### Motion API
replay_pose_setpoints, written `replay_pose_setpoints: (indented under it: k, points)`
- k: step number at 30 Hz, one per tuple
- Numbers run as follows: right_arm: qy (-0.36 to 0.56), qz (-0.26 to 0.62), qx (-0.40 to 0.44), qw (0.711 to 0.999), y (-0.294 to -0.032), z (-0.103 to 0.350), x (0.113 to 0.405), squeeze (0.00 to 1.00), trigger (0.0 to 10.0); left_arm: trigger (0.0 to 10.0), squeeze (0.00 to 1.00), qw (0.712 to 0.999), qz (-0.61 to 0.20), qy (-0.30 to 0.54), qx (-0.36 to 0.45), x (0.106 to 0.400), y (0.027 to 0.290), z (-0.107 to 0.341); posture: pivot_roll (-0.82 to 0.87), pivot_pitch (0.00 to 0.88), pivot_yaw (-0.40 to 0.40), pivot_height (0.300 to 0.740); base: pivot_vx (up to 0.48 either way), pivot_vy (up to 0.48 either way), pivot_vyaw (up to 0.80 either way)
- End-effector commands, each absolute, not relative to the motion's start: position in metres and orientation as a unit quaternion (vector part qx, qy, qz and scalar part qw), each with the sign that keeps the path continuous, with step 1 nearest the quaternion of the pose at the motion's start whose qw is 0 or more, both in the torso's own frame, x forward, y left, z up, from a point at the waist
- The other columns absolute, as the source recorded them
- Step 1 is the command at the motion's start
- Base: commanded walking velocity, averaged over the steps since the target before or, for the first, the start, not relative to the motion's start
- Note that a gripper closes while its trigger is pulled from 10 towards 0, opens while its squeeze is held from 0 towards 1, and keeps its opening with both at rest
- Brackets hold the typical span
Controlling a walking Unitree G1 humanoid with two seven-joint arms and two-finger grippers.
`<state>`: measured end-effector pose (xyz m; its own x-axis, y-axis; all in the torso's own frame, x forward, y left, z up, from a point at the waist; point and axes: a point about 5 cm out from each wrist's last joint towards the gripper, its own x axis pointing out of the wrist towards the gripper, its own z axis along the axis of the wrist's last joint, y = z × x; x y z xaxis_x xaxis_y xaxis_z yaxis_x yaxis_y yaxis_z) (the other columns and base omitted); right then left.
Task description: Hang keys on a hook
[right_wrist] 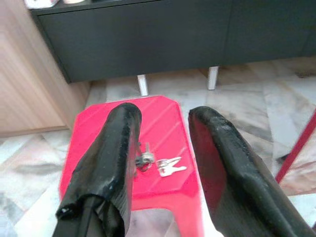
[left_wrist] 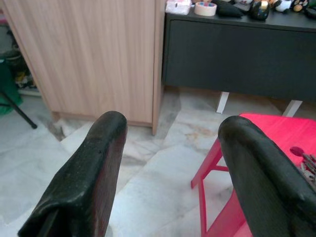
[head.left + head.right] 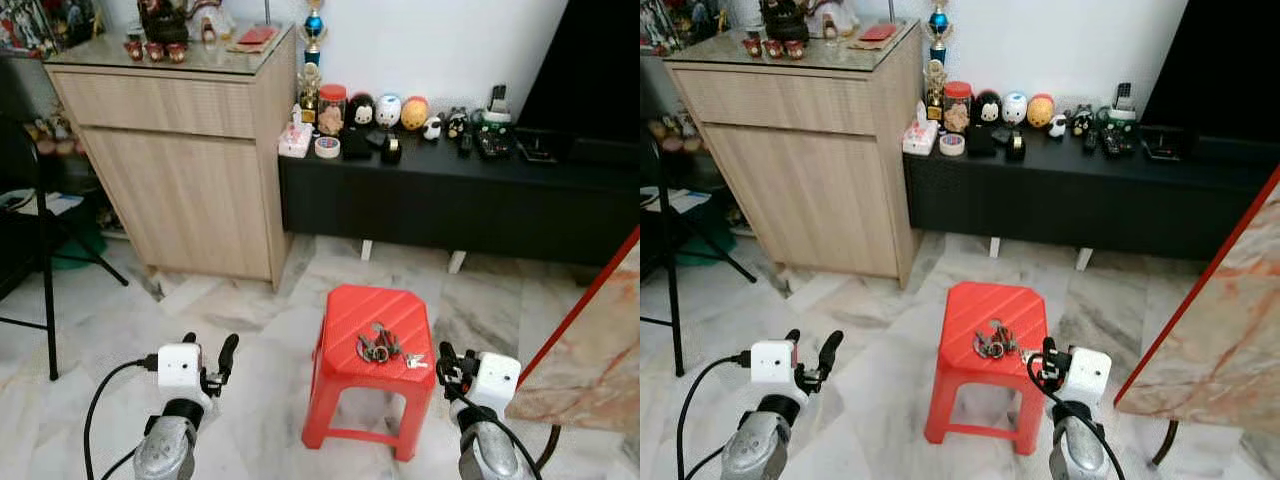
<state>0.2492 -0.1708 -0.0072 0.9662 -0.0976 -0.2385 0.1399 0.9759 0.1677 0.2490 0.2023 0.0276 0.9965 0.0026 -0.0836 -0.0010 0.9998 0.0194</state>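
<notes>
A bunch of keys (image 3: 380, 345) lies on top of a red plastic stool (image 3: 345, 315) just ahead of me, on the marble floor. My right gripper (image 3: 447, 358) hovers at the stool's right edge, a little short of the keys, and it is open. In the right wrist view the keys (image 1: 165, 165) lie on the stool beyond the open fingers (image 1: 116, 148), partly hidden by one of them. My left gripper (image 3: 210, 348) is held over the floor to the left of the stool, open and holding nothing. In the left wrist view, its fingers (image 2: 89, 168) point toward the cabinet.
A wooden cabinet (image 3: 190, 150) stands at the back left. A low black bench (image 3: 450, 200) with figurines and a tape roll runs along the wall. A black folding chair (image 3: 30, 250) is at the far left. A marble slab with a red edge (image 3: 590, 340) leans at the right.
</notes>
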Motion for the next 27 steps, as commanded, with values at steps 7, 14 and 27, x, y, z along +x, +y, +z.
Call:
replay_pose_setpoints:
  k: [7,14,27]
  points:
    - [0.119,-0.050,0.097,0.987,-0.166,-0.005,0.255,0.00,10.0,10.0,0.00,0.999,0.011,0.051,0.002,0.251,0.207,0.028,0.02,0.000,-0.086,0.740,0.000,0.185,0.00]
    - [0.117,-0.050,0.099,0.987,-0.164,-0.003,0.257,0.00,10.0,10.0,0.00,0.999,0.001,0.048,0.010,0.251,0.203,0.030,0.02,0.000,-0.083,0.740,0.000,0.221,0.00]
    - [0.116,-0.048,0.103,0.987,-0.161,-0.001,0.259,0.00,10.0,10.0,0.00,0.999,-0.021,0.040,0.020,0.253,0.195,0.034,0.02,0.000,-0.077,0.740,0.000,0.000,0.00]
